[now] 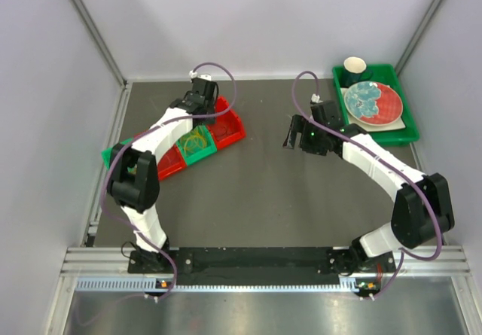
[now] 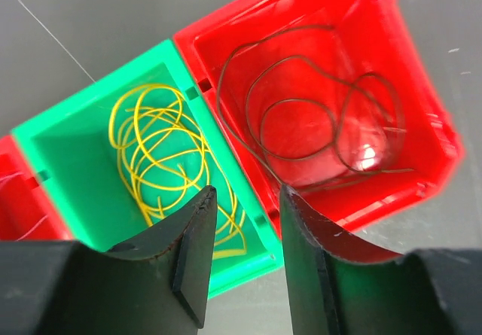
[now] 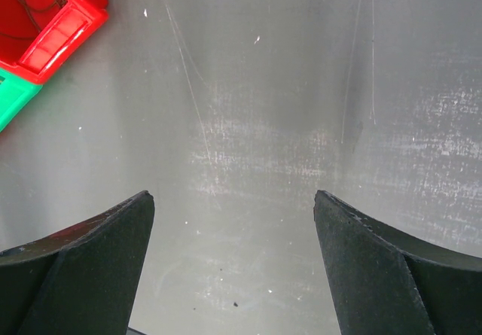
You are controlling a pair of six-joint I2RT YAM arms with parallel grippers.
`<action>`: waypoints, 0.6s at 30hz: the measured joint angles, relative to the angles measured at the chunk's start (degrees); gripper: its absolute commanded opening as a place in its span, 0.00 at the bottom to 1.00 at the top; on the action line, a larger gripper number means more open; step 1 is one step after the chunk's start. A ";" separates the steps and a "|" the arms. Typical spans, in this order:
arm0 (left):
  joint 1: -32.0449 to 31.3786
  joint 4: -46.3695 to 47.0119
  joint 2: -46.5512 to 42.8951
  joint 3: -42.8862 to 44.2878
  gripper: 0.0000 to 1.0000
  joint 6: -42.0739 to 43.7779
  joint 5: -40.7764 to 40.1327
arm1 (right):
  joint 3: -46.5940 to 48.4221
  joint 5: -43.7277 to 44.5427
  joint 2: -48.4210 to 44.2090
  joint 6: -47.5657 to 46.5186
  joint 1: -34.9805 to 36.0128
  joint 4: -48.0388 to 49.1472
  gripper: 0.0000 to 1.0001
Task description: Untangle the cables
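Left gripper (image 2: 247,199) first: I've got its jaws just a narrow gap apart with nothing between them, hanging right over the wall shared by the green bin (image 2: 68,147) and the red bin (image 2: 422,147). The yellow cable (image 2: 166,154) sits in loose loops inside the green one. The dark cable (image 2: 316,102) loops around inside the red one, so the two are in separate compartments. A second red bin (image 2: 15,192) pokes in at the left edge, but too little shows to tell what's in it. My right gripper (image 3: 233,199) is wide open and empty over bare table (image 3: 263,86), well apart from the bins. In the far right corner there's a tray (image 1: 399,135) with a plate (image 1: 373,102) and a cup (image 1: 355,67).
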 measured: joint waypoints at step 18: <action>3.37 -0.15 9.86 9.03 0.42 -1.25 8.24 | 0.00 -0.02 0.00 0.04 0.00 -0.13 0.86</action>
